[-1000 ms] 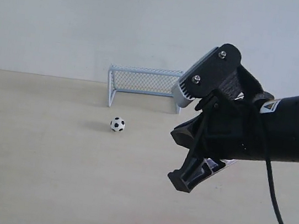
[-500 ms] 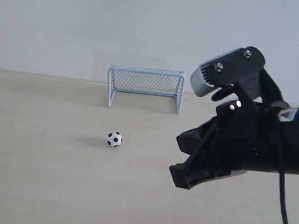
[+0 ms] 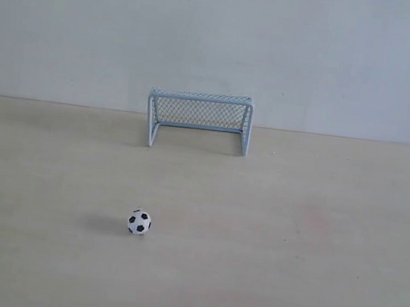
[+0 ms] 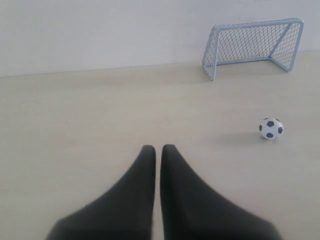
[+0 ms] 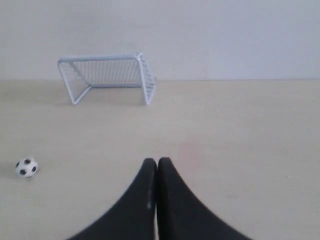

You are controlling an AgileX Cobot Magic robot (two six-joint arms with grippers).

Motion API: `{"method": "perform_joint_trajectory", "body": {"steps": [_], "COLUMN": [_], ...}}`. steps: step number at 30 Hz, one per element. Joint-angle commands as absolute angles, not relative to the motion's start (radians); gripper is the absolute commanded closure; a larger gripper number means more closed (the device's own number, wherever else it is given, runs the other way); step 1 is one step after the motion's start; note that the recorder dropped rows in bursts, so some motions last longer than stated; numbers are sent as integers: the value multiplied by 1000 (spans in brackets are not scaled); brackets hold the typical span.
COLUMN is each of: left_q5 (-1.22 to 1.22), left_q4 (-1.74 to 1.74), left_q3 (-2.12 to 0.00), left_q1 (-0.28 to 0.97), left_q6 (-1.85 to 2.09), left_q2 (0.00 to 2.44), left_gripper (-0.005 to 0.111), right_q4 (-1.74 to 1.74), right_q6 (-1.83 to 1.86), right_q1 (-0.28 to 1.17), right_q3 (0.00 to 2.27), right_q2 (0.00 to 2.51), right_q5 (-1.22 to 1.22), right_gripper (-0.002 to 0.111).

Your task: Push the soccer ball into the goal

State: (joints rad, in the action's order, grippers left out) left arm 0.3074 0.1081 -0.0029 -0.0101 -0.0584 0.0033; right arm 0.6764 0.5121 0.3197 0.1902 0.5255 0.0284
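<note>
The soccer ball is a tiny white ball with black patches, lying on the pale wooden table well in front of the goal, a light grey frame with mesh netting standing against the back wall. Neither arm shows in the exterior view. In the left wrist view the left gripper is shut and empty, with the soccer ball off to one side and the goal beyond it. In the right wrist view the right gripper is shut and empty, far from the soccer ball and the goal.
A plain pale wall runs along the back of the table, right behind the goal. Nothing else stands on the table.
The right arm, which filled the right of the exterior view, has pulled out of that view. The soccer ball has rolled toward the front of the table, away from the goal.
</note>
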Motion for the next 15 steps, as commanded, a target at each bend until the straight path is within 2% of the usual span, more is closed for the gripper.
{"method": "perform_joint_trajectory", "body": {"steps": [1,11,15], "left_q5": [307,307,307], "left_q4": [106,106,106], "left_q3": [0,0,0], "left_q1": [-13,-13,-13], "left_q6": [-56,-56,-56], "left_q2": [0,0,0], "left_gripper": [102,102,102], "right_q4": [675,669,669], "right_q6": [507,590,617], "right_q1": [209,178,174], "right_q3": [42,0,0], "right_q2": [273,3,0], "right_q5": [42,-58,-80], "right_gripper": [109,109,109]}}
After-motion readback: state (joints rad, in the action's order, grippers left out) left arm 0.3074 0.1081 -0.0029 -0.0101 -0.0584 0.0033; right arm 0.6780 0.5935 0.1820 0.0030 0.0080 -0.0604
